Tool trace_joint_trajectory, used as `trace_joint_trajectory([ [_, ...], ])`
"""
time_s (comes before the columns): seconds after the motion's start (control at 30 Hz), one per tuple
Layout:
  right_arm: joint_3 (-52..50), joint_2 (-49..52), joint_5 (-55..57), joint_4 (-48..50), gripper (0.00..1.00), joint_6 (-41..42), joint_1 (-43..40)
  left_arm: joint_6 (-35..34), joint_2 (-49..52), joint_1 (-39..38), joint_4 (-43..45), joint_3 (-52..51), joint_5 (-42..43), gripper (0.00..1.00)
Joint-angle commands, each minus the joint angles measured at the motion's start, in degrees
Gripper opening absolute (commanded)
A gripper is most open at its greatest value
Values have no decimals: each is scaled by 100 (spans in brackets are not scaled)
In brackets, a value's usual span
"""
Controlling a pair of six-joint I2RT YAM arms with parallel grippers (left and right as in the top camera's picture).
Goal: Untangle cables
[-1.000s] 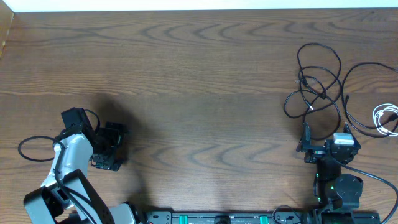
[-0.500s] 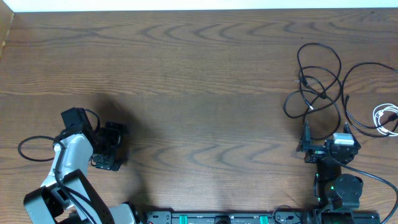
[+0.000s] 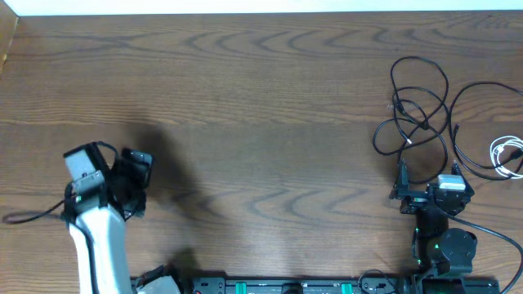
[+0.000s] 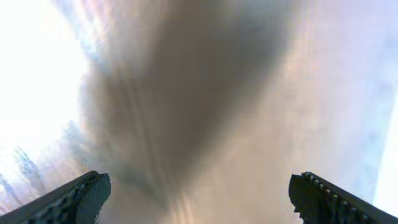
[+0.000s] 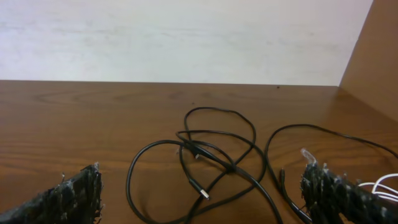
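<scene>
A tangle of black cables (image 3: 417,106) lies at the table's right side, loops crossing one another. One more black cable (image 3: 482,122) arcs beside it, and a white cable (image 3: 508,153) is coiled at the right edge. My right gripper (image 3: 428,170) stands open just in front of the tangle, touching nothing. In the right wrist view the black cables (image 5: 211,158) lie between and beyond the open fingers (image 5: 68,199), with a plug end (image 5: 202,193) and the white cable (image 5: 379,185) showing. My left gripper (image 3: 135,184) is open at the far left, far from any cable; its view is blurred, fingers (image 4: 74,198) wide apart.
A white wall runs along the table's far edge (image 3: 261,6). A wooden side panel (image 5: 373,50) stands at the right and another board (image 3: 8,41) at the left. The arms' base rail (image 3: 286,286) lines the front edge. A thick arm cord (image 3: 24,216) trails at the left.
My left arm has swung: its gripper moved a little left and up, and its wrist view is motion-blurred. The right arm and the cables have not moved.
</scene>
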Motion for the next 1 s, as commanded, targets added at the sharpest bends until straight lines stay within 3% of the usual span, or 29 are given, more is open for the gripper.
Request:
trace_joint_trajectory([
  [0.0, -9, -39, 98, -7, 99, 96, 59, 50, -785, 28, 0, -20, -90, 98],
  [0.4, -9, -39, 98, -7, 99, 96, 59, 52, -1725, -79, -4, -44, -87, 98],
  [0.67, -9, -39, 98, -7, 99, 96, 59, 52, -2013, -1054, -50, -46, -208, 98],
  [0.97, -9, -39, 98, -7, 99, 96, 59, 52, -2323, -1781, -1003, -184, -820, 98],
])
